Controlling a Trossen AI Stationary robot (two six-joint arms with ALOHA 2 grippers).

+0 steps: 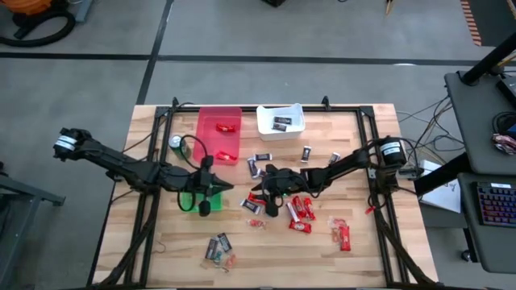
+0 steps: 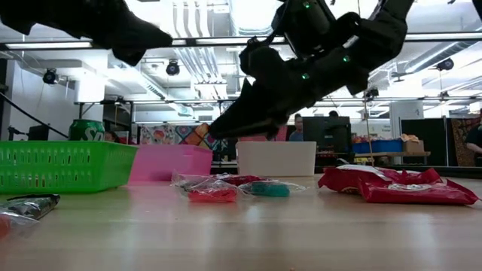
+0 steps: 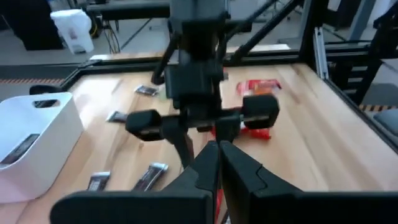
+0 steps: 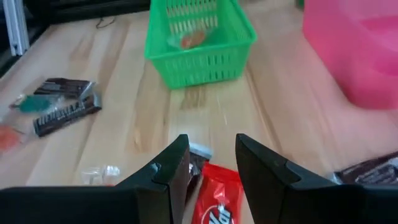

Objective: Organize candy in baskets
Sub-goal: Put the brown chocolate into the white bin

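Observation:
My right gripper (image 4: 211, 162) is open and tipped slightly down just above the table's middle (image 1: 258, 192). A red-wrapped bar (image 4: 217, 199) and a dark bar (image 4: 198, 163) lie flat on the wood below the gap between its fingers. I see no touch. My left gripper (image 3: 219, 163) is shut on nothing and hangs by the right side of the green basket (image 1: 189, 200), which holds an orange piece (image 4: 194, 38). The red basket (image 1: 219, 133) holds red bars. The white basket (image 1: 280, 119) holds two dark bars. More candy (image 1: 300, 209) lies loose on the table.
A green can (image 1: 176, 142) stands left of the red basket. Dark mini bars (image 1: 262, 157) lie near the white basket, red bars (image 1: 343, 235) toward the right front, and mixed pieces (image 1: 218, 248) near the front edge. The two grippers face each other closely at mid-table.

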